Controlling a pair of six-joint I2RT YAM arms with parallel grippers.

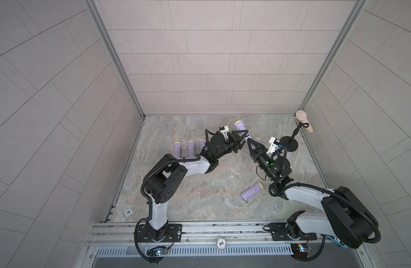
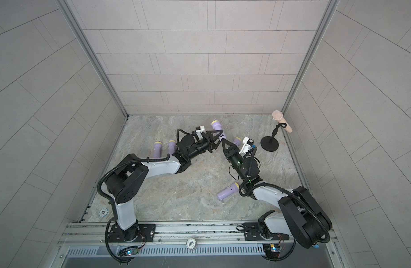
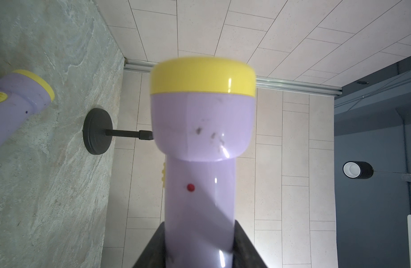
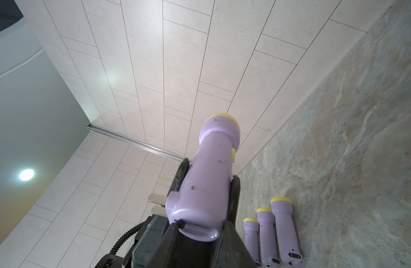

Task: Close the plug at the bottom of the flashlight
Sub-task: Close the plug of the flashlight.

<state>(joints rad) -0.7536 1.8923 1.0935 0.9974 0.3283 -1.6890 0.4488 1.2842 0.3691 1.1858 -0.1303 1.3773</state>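
Pointing its yellow head far and left, the flashlight (image 1: 242, 127) hangs over the far middle of the desk (image 1: 200, 190) in both top views, with its long axis running diagonally back toward the near right. The left hand (image 1: 245, 138) pinches the barrel partway down, and the right hand (image 1: 250, 142) meets the tail end from the near right. From the left wrist, the flashlight (image 3: 200, 130) is a lilac tube widening to a bell-shaped head with a yellow rim. A small red dot and a yellow switch mark the barrel, dark smudges mark the head, and dark fingers (image 3: 246, 250) press both sides of the barrel. From the right wrist, the tail faces the camera, and the plug (image 4: 157, 204) shows as two flat metal blades standing out sideways just above the base. The right hand's fingers (image 4: 234, 246) bracket the base closely; whether they press it I cannot tell.
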